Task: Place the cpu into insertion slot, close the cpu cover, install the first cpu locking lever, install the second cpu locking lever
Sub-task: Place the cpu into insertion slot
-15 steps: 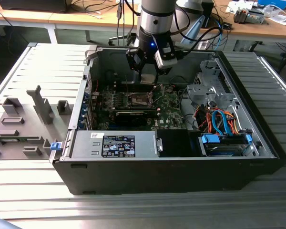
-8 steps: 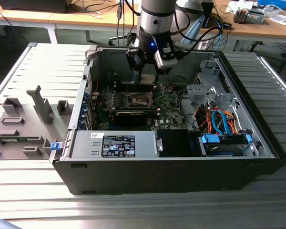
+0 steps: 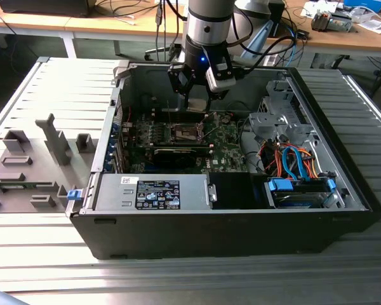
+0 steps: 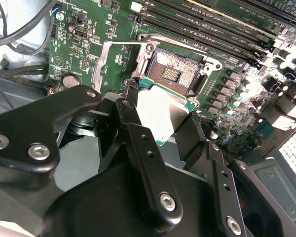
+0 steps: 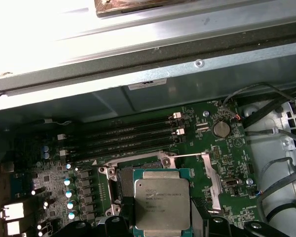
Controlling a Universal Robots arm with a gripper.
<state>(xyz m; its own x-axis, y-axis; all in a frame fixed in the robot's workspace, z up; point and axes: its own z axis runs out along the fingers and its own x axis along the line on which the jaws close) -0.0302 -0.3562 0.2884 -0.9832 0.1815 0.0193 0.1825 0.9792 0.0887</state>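
Gripper (image 4: 164,124) is clamped on the cpu (image 4: 160,109) by its side edges, right over the open slot (image 4: 171,74), not seated. Looks light and stiff but probably delicate, so edges only.

Your exterior view looks down at an angle from outside the open black metal computer case (image 3: 228,222), far enough back to take in the whole case and the ribbed grey metal table (image 3: 44,267) under it. Both wrist views sit close above the green circuit board (image 5: 192,140) inside. They share the small silver-rimmed square socket (image 4: 173,74) and the flat silver-grey square chip (image 5: 163,207) clamped in the black gripper (image 4: 163,112).
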